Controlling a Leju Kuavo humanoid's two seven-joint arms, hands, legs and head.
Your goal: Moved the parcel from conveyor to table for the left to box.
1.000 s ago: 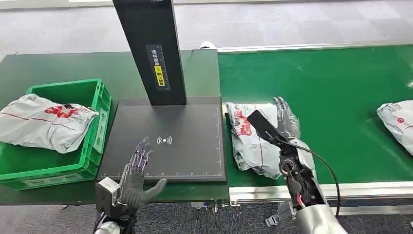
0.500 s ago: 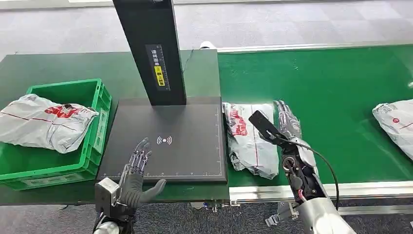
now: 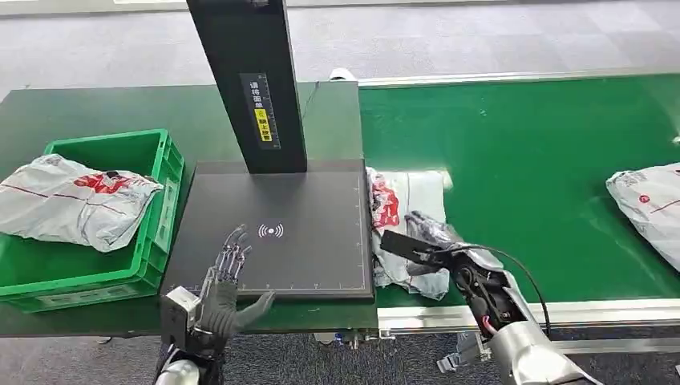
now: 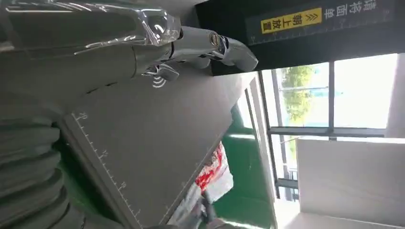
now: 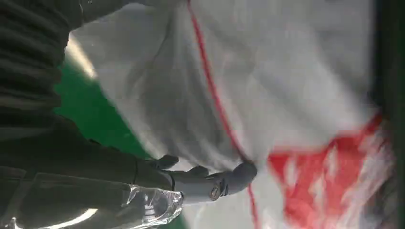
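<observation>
A grey parcel (image 3: 401,196) with red print lies on the green conveyor (image 3: 529,152), against the right edge of the black scan plate (image 3: 305,257). My right hand (image 3: 429,241) lies turned across its near end, thumb and fingers laid open over the plastic. The right wrist view shows the thumb (image 5: 224,183) pressed on the parcel (image 5: 286,71). My left hand (image 3: 223,289) hovers open with fingers spread over the plate's front edge, holding nothing. In the left wrist view, the left hand (image 4: 95,57) is above the plate (image 4: 157,143), with the parcel (image 4: 212,174) beyond.
A green crate (image 3: 160,216) at the table's left holds another grey parcel (image 3: 72,200). A black post (image 3: 248,80) rises behind the plate. A further parcel (image 3: 649,204) lies on the belt at the far right. The conveyor's metal rail (image 3: 561,311) runs along the front.
The parcel rode the belt left to the plate's edge. My right hand swung from lying flat beside it to lying across its near end. The left hand stayed put.
</observation>
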